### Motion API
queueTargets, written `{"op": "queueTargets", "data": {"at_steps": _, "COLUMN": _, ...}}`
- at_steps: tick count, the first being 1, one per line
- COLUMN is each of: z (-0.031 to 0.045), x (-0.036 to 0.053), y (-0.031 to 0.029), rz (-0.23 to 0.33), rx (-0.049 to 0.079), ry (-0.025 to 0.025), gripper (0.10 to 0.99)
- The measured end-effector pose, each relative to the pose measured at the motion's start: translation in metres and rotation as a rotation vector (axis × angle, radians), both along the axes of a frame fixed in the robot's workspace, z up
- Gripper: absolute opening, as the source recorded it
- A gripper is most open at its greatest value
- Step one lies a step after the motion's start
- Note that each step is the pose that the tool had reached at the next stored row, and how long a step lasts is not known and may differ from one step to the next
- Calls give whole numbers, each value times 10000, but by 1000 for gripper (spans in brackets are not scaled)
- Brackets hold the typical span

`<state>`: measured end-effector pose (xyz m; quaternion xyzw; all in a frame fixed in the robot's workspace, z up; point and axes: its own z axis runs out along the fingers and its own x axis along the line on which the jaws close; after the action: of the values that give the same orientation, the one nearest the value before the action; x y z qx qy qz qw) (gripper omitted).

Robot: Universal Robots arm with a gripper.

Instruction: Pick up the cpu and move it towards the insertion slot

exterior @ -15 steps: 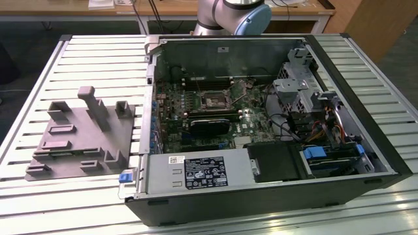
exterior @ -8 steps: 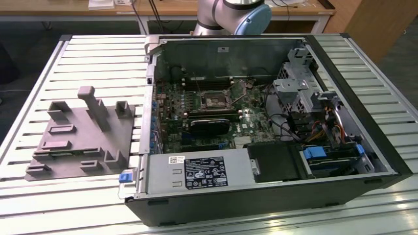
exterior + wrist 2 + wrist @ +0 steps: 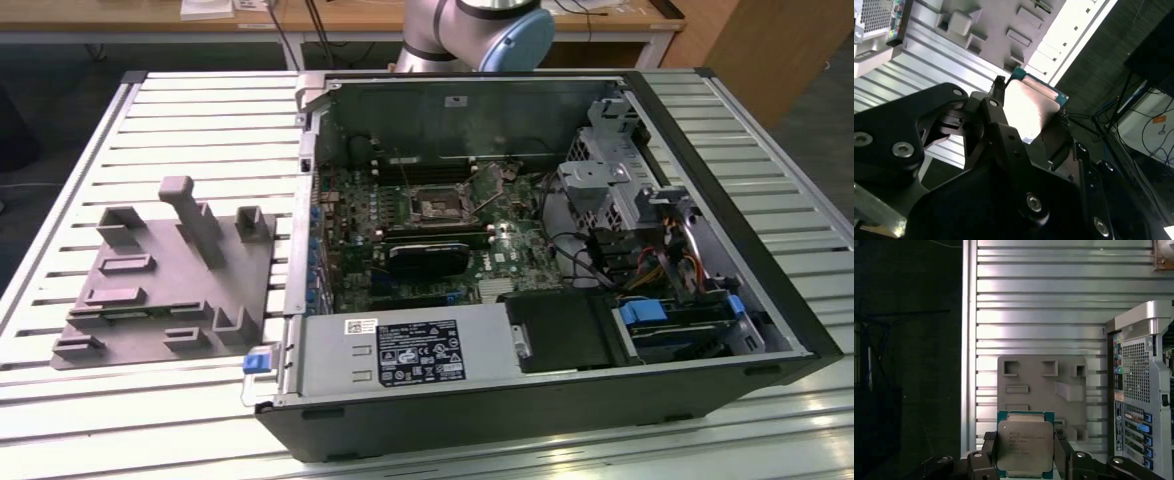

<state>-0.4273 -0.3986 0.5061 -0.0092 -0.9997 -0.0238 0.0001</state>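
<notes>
Slatted metal table (image 3: 174,120) carried the open PC case (image 3: 727,200), side panel off. In the exterior view the arm (image 3: 481,28) stood behind the case's far wall. The grey blocky fixture (image 3: 160,290) lay on the table just beside the case, on the exterior view's left. In the first wrist view the gripper (image 3: 1025,462) hung outside the case, on the fixture's side, its fingers (image 3: 1061,452) clamped on two opposite edges of the cpu (image 3: 1025,445). So the cpu was held clear of the table, silvery lid toward that camera, green rim showing. Inside the case, the insertion slot (image 3: 438,207) sat on the green board just beside the black fan shroud (image 3: 427,258), dark centre bare.
</notes>
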Motion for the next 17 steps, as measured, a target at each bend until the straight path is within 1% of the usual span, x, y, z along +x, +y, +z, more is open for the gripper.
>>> {"op": "queueTargets", "data": {"at_steps": 10, "z": -19, "x": 286, "y": -1, "rz": -1, "rx": 0, "ry": 0, "gripper": 541}}
{"op": "queueTargets", "data": {"at_steps": 17, "z": -35, "x": 468, "y": 0, "rz": -1, "rx": 0, "ry": 0, "gripper": 541}}
